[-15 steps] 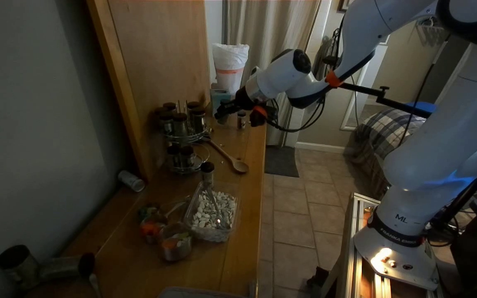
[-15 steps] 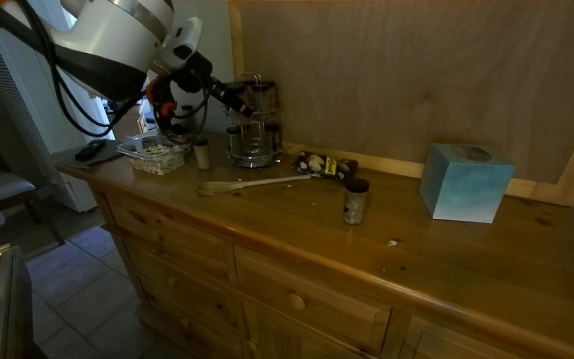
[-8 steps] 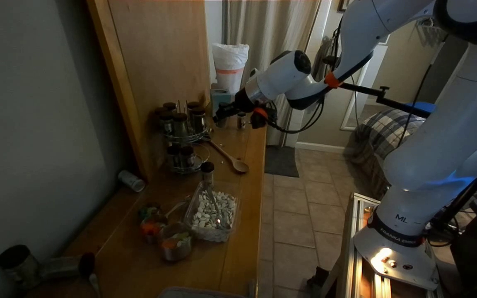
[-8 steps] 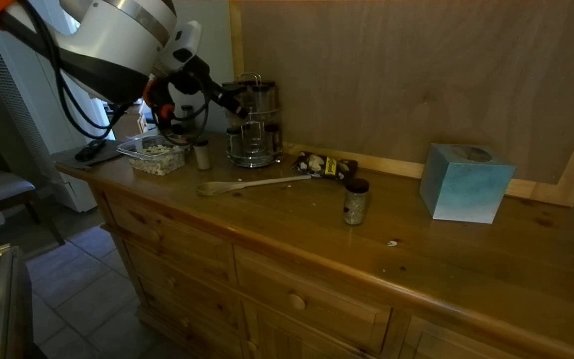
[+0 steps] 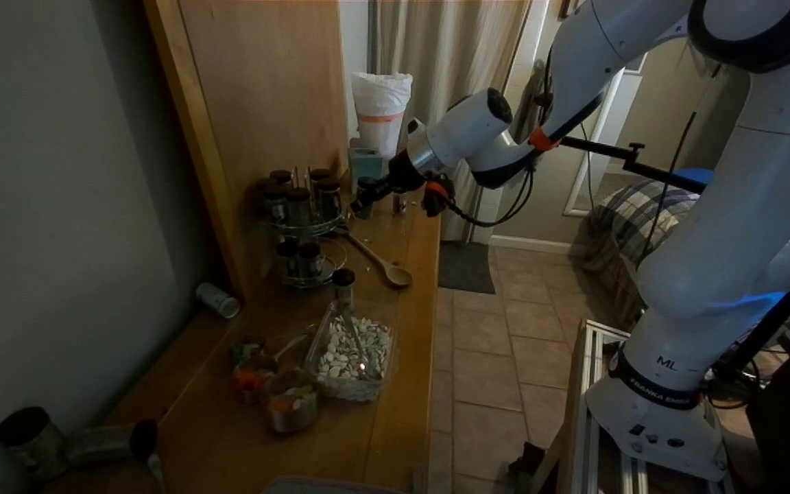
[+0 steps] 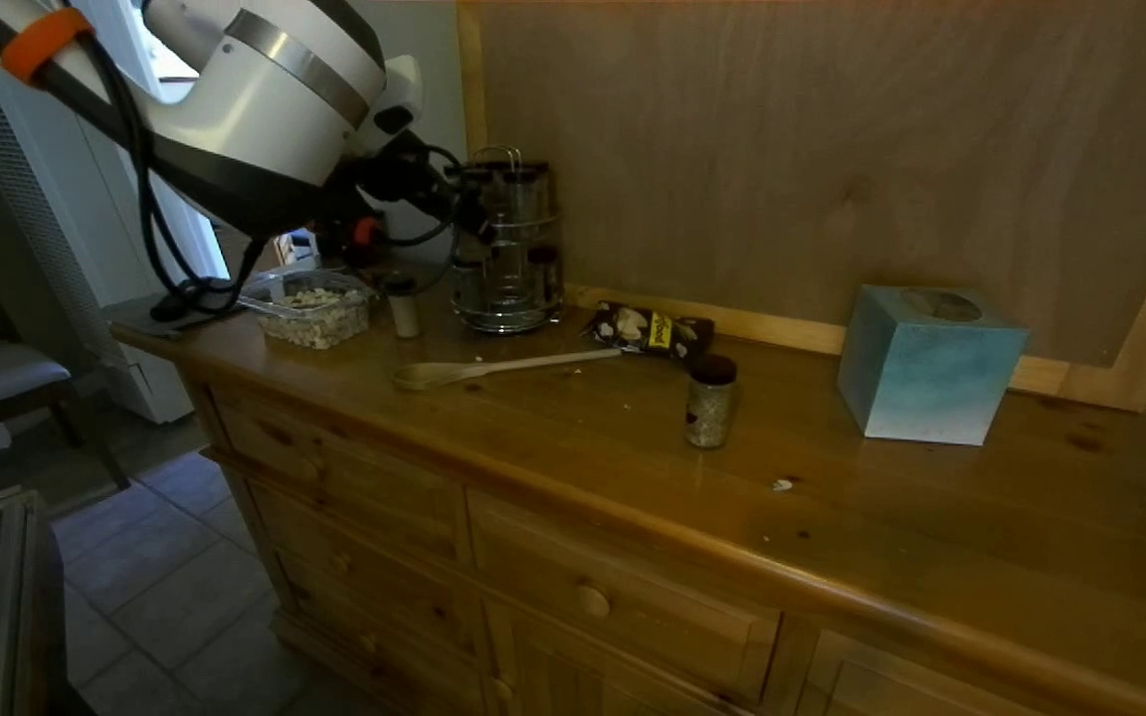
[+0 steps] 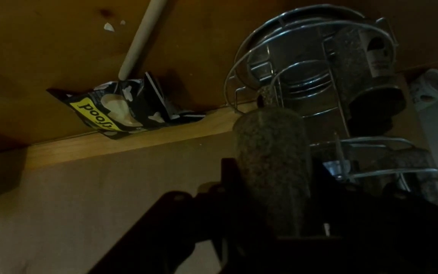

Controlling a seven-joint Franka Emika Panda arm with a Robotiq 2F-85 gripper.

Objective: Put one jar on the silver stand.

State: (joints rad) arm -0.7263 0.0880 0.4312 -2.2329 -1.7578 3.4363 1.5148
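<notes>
White arm (image 5: 717,261), orange bands (image 6: 45,46), black cables (image 6: 141,164), black gripper (image 7: 274,167); base ring (image 5: 655,391) lettered FRANKA EMIKA.

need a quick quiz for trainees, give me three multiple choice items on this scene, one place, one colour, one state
1. What does the stand rest on?
A) floor
B) dresser
C) chair

2. What colour is the box?
A) teal and white
B) red
C) yellow

3. What does the gripper hold?
A) nothing
B) spoon
C) jar

1 B, its base sits there in an exterior view.
2 A, teal fades to white down its front.
3 C, the wrist view shows one clamped in it.
</notes>
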